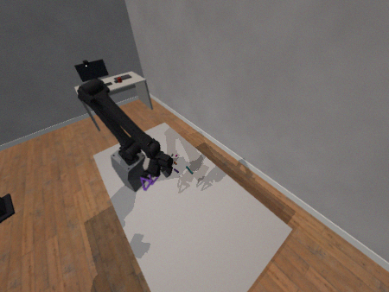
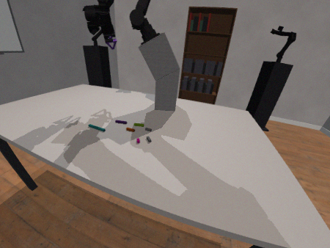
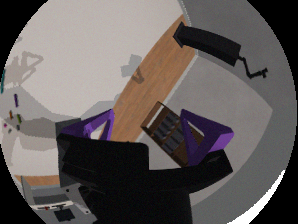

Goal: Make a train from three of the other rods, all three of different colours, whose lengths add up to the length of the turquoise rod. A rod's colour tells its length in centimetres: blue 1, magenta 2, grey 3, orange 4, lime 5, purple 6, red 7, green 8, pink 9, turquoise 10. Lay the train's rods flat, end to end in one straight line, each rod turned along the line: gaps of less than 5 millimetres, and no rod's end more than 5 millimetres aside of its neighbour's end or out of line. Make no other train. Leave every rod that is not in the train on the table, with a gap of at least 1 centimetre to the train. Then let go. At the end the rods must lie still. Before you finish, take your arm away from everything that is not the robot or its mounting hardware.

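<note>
Several small rods lie close together on the white table in the exterior view. The turquoise rod is the longest, at the left. Right of it lie a purple rod, a lime rod, an orange rod, two grey rods and a magenta rod. No two rods touch end to end. My gripper with purple fingers hangs high above the table, open and empty; it also shows in the wrist view and in the top view.
The arm's grey base stands on the table just behind the rods. A bookshelf and two black pedestals stand beyond the table. The table's front edge runs across the near side.
</note>
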